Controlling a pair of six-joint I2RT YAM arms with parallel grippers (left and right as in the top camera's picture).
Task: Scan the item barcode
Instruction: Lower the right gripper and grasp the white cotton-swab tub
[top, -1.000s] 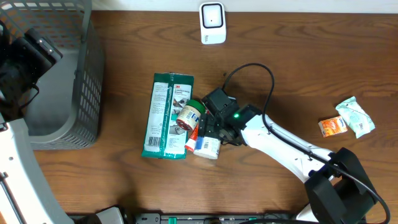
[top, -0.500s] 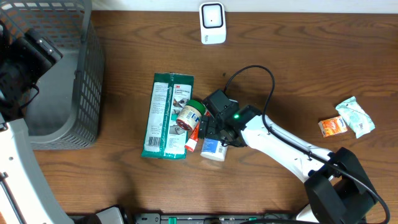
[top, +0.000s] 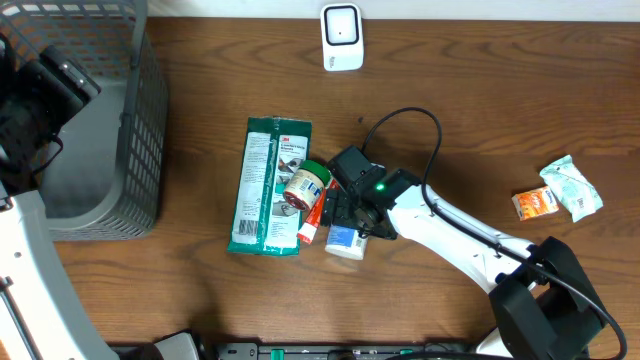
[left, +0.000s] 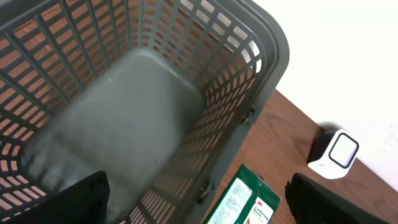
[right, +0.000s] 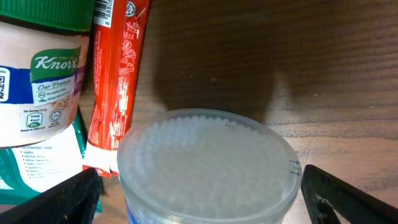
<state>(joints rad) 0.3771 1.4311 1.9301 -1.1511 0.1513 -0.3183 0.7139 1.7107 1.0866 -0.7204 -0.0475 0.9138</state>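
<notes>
A clear round tub of cotton swabs (top: 345, 241) with a blue label lies on the wooden table, and in the right wrist view the tub (right: 205, 165) fills the space between my fingers. My right gripper (right: 205, 200) is open, one finger on each side of the tub with a small gap at both. Left of it lie a red stick pack (top: 312, 216), a Knorr jar (top: 304, 184) with a green lid and a green 3M packet (top: 268, 186). The white scanner (top: 341, 38) stands at the far edge. My left gripper (left: 199, 202) hangs open above the grey basket (left: 261, 93), holding nothing.
The grey mesh basket (top: 110, 120) takes up the far left corner. An orange packet (top: 535, 203) and a pale green packet (top: 572, 187) lie at the right. A black cable (top: 410, 115) loops above my right wrist.
My right jaws have spread wider and the swab tub has shifted slightly right and toward the near edge, away from the red stick pack. The left arm has not moved.
</notes>
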